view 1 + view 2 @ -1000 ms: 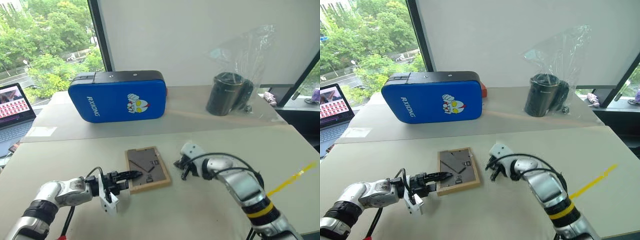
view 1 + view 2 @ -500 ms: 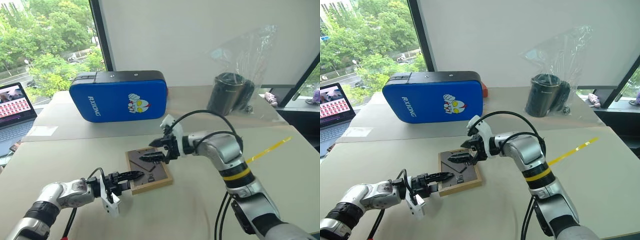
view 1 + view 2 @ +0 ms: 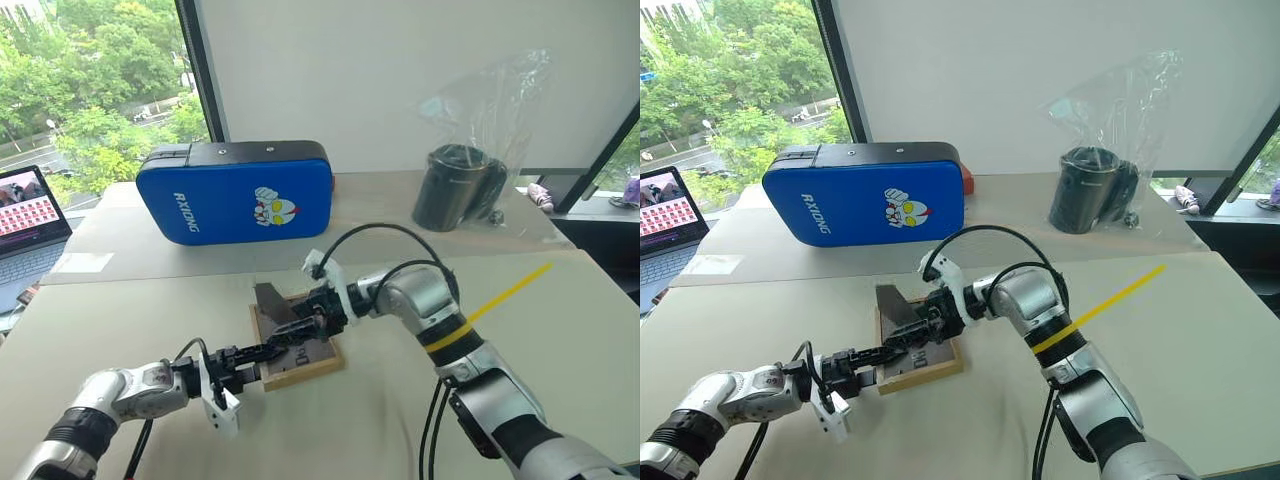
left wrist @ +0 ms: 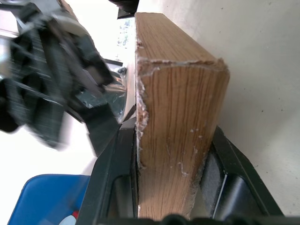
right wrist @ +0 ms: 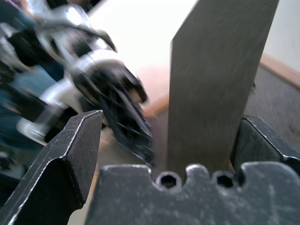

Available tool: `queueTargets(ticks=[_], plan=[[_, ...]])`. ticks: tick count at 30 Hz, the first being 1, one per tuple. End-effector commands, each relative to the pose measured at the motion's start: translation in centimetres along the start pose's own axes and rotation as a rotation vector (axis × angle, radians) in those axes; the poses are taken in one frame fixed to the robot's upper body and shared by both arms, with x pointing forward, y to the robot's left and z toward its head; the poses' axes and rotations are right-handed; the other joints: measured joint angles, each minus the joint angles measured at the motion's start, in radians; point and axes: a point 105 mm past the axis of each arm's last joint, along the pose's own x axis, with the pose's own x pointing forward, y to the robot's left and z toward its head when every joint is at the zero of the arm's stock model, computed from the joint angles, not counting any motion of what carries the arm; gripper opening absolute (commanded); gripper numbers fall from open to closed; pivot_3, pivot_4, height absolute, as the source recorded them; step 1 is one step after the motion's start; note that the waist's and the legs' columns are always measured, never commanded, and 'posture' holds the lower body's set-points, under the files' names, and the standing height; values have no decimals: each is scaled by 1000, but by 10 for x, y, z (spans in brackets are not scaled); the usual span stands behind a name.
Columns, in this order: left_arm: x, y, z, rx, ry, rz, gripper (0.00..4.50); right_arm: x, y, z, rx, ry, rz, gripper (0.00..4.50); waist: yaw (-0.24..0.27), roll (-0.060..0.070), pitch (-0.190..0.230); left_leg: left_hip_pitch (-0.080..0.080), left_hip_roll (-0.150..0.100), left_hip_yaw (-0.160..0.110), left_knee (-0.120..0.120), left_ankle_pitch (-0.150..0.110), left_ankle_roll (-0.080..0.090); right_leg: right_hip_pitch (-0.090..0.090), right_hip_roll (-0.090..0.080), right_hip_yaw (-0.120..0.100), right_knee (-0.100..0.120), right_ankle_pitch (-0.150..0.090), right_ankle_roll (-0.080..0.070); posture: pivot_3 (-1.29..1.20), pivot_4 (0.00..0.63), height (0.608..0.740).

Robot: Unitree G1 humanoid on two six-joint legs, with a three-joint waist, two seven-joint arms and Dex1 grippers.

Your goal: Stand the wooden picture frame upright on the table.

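The wooden picture frame (image 3: pixel 318 354) lies back side up on the beige table (image 3: pixel 150 300), in front of me. Its dark stand (image 3: pixel 270 300) is lifted off the back panel. My left gripper (image 3: pixel 258 355) is shut on the frame's near left edge; in the left wrist view the light wood (image 4: pixel 176 117) fills the space between both fingers. From the right, my right gripper (image 3: pixel 303 329) reaches over the back panel and stands open. The grey stand (image 5: pixel 220 84) rises between its fingers, close to one finger (image 5: pixel 262 145) and well apart from the other (image 5: pixel 70 150).
A large blue padded case (image 3: pixel 235 190) stands at the back of the table. A black cylinder in a clear plastic bag (image 3: pixel 455 188) sits at the back right. A laptop (image 3: pixel 25 210) is at the far left edge. Windows lie behind.
My right arm swung left from beside the frame to over its back, and its gripper opened. The stand has come up off the back panel. The left gripper kept its hold and place.
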Motion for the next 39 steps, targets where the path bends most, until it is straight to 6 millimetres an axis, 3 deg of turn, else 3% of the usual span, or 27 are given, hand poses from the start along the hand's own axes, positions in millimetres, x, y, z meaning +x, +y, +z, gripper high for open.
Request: queueTargets(ticks=[1, 6, 9, 12, 14, 16, 18, 19, 21, 22, 25, 27, 30, 32, 36, 39], plan=[[-3, -22, 5, -37, -1, -98, 1179, -12, 26, 34, -94, -114, 75, 4487, -1, 0, 0, -1, 0, 0, 0, 0, 0, -1, 0, 0, 0, 0, 0, 0, 150, 740], [-1, -22, 5, -41, 0, -94, 1179, -25, 28, 32, -125, -127, 30, 4487, 1, 0, 0, -5, 0, 0, 0, 0, 0, -4, -1, 0, 0, 0, 0, 0, 150, 740], [0, -21, 5, -40, -3, -88, 1179, -34, 14, 15, -158, -66, -102, 4487, 3, 0, 0, -7, -1, 0, 0, 0, 0, -6, -1, -1, 0, 0, 0, 0, 150, 740], [0, -20, 5, -40, -2, -85, 1179, -65, -1, 13, -196, -88, -264, 4487, 4, 0, 0, -9, -1, 0, 1, 0, 0, -7, -1, -1, 0, 0, 0, 0, 150, 740], [-1, -19, 4, -45, 11, -80, 1179, -101, -16, 5, -354, -58, -451, 4487, 10, 0, 0, -9, -1, 0, 1, 0, -1, -7, -1, -1, 0, 0, 0, 0, 150, 740], [-2, -20, 4, -50, 18, -78, 1179, -124, -24, 2, -524, -29, -581, 4487, 9, 0, 0, -9, -1, 0, 1, 0, -1, -7, -1, -1, 0, 0, 0, 0, 150, 740], [-3, -20, 5, -53, 17, -78, 1179, -140, -28, -5, -656, -6, -672, 4487, 4, 0, 0, -9, -1, 1, 1, 0, -1, -7, -2, -1, -1, 0, 0, 0, 150, 740], [-4, -20, 5, -54, 17, -77, 1179, -143, -27, -22, -835, 103, -700, 4487, 1, 0, 0, -9, 0, 1, 1, 0, -1, -7, -1, -1, -1, 0, 0, 0, 150, 740], [-4, -18, 5, -57, 20, -71, 1179, -122, -8, -64, -1173, 280, -565, 4487, 5, 0, 0, -8, 0, 2, 1, 0, -1, -7, -1, -1, 0, 0, 0, 0, 150, 740], [-4, -18, 5, -57, 22, -69, 1179, -114, 0, -77, -1261, 312, -498, 4487, 6, -1, 0, -8, 0, 2, 0, 0, -1, -7, -1, -1, 0, 0, 0, 0, 150, 740], [-4, -15, 4, -61, 23, -57, 1179, -91, 15, -90, -1442, 280, -423, 4487, -9, -1, 0, -5, 0, 5, 1, 0, -1, -5, -1, 2, -2, -1, 1, 0, 150, 740], [-4, -13, 3, -66, 28, -43, 1179, -69, 24, -84, -1597, 200, -428, 4487, -13, -3, 1, 2, 0, 6, 1, 1, -1, 2, -1, 3, -6, -1, 1, 0, 150, 740], [-3, -11, 4, -70, 22, -36, 1179, -56, 26, -67, -1730, 126, -486, 4487, -13, -5, 2, 6, 2, 5, 0, 1, -1, 6, 1, 2, -7, -2, 4, 0, 150, 740], [-2, -10, 6, -74, 11, -30, 1179, -51, 24, -59, -1772, 102, -512, 4487, -11, -5, 2, 6, 1, 6, 0, 1, -2, 5, 0, 2, -6, -1, 0, 0, 150, 740], [-3, -7, 5, -82, 11, -18, 1179, -43, 22, -63, -1792, 105, -486, 4487, -3, -5, 2, 5, 1, 5, -1, 1, -2, 4, 0, 2, -9, 0, 0, 0, 150, 740], [-3, -4, 5, -85, 9, -5, 1179, -42, 20, -66, -1764, 92, -486, 3701, 2, -5, 2, 5, 1, 6, -2, 0, -1, 4, 0, 2, -10, 0, 0, 0, 150, 740]])
